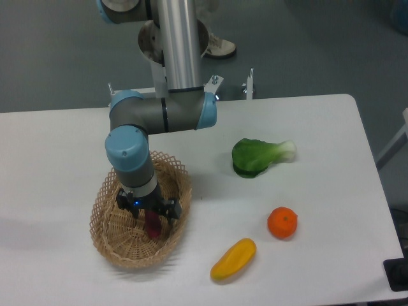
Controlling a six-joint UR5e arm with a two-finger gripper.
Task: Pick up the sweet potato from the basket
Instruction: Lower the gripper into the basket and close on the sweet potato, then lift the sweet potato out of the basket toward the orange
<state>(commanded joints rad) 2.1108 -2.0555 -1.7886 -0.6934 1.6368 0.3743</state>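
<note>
The gripper (151, 213) hides the sweet potato's (153, 225) far end and part of the basket (108, 237); its jaws are open.

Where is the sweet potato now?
The sweet potato lies inside the basket, on the table's left part, directly under the gripper.
</note>
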